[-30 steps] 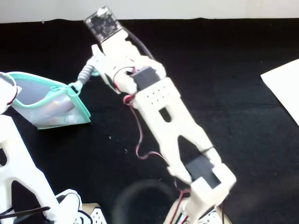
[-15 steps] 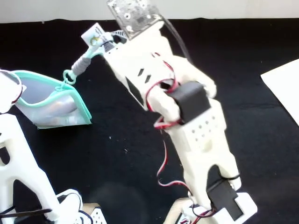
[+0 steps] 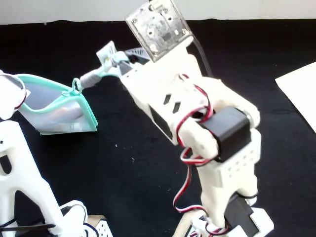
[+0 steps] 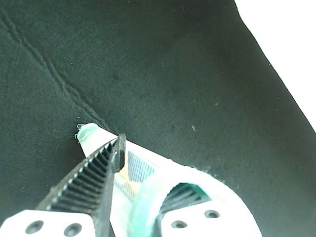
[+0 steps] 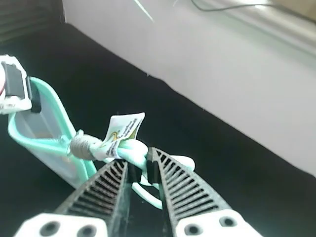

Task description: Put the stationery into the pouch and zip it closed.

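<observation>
Teal-trimmed pouch, just one, sits at the left side of the black tabletop. Its see-through side shows a pale smear that should be the stationery, but it's way too blurry to count pieces or say what they are. How far the zip has run is also beyond me.

Two arms. The left end effector is clamped on the pouch's far-left edge, with a teal corner poking out past the jaws. From above, that grip is cut off at the frame edge.

The right end effector is closed on the teal loop of the pull, one grey-wrapped cord running from the pouch's right corner, with one small white tag on it. In the high view those jaws show beside the arm's own camera board (the wrist view shows them best).

One white paper sits at the right edge, cropped, well apart from the pouch.
</observation>
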